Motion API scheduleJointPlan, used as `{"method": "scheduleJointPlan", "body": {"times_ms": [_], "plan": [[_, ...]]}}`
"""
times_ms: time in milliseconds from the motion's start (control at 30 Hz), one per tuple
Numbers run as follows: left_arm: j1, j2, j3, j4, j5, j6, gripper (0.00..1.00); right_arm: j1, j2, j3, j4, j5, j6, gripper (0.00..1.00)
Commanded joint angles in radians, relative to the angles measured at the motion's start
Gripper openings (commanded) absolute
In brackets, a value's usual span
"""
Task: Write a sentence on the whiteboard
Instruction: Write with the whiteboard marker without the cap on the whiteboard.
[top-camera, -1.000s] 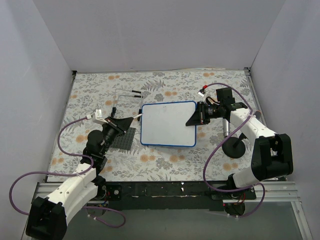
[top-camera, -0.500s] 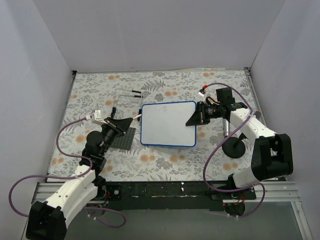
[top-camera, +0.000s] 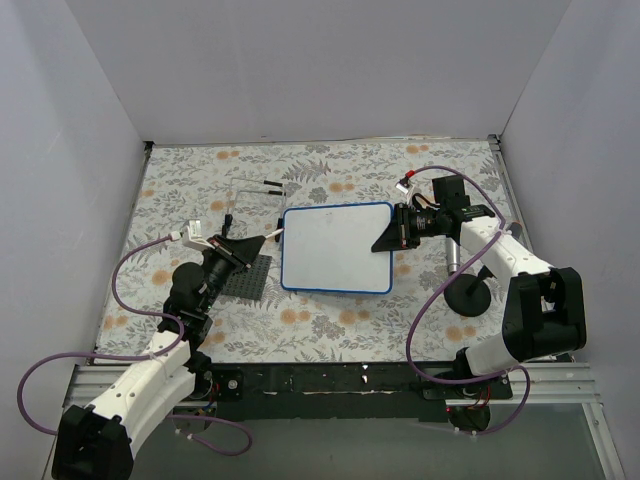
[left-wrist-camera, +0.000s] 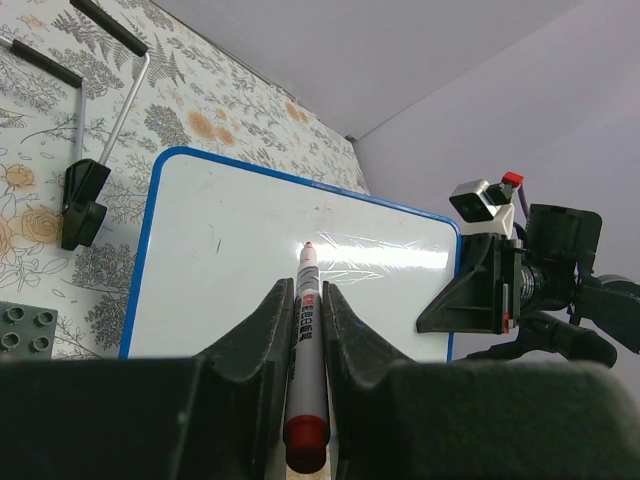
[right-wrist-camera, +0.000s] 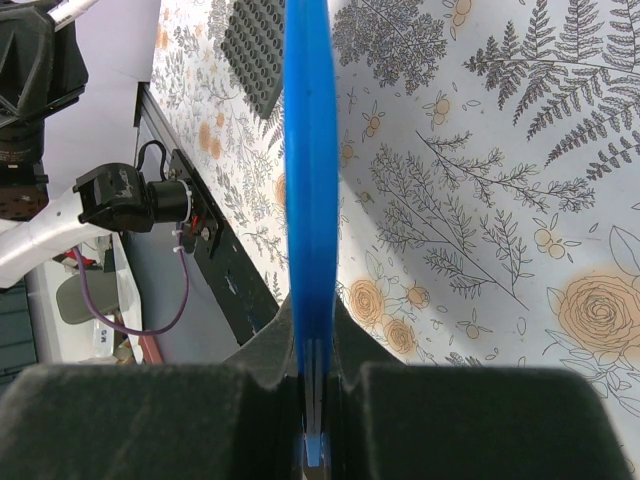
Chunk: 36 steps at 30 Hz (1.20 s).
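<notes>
The whiteboard (top-camera: 335, 248) is held up over mid-table, white with a thin blue rim. No sentence shows on its face (left-wrist-camera: 250, 250), only glare and faint smudges. My left gripper (top-camera: 262, 241) sits just off the board's left edge, shut on a red marker (left-wrist-camera: 303, 330). The marker's tip points over the board; whether it touches cannot be told. My right gripper (top-camera: 386, 240) is shut on the board's right edge. In the right wrist view, the blue rim (right-wrist-camera: 308, 150) runs edge-on between the jaws of that gripper (right-wrist-camera: 312, 310).
A dark grey studded plate (top-camera: 248, 275) lies under my left wrist. A bent wire piece with black handles (top-camera: 255, 187) and a black clip (left-wrist-camera: 82, 200) lie left of the board's far corner. A black round-footed stand (top-camera: 467, 295) is beside my right arm.
</notes>
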Motion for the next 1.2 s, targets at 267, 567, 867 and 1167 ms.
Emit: {"method": "scheduleJointPlan", "body": {"times_ms": [267,567,867,1167], "plan": [[0.006,-0.009,-0.004,0.003,0.003,0.009,0.0,0.001,-0.022,-0.016,-0.006,0.071,-0.06,0.01],[0.011,0.026,-0.001,0.034,0.014,0.003,0.0,0.001,-0.018,-0.015,-0.005,0.068,-0.061,0.01],[0.014,0.038,-0.005,0.045,0.021,0.003,0.0,0.001,-0.017,-0.016,-0.005,0.063,-0.061,0.01],[0.021,0.054,-0.007,0.056,0.032,0.003,0.0,0.003,-0.015,-0.016,-0.005,0.062,-0.061,0.01]]}}
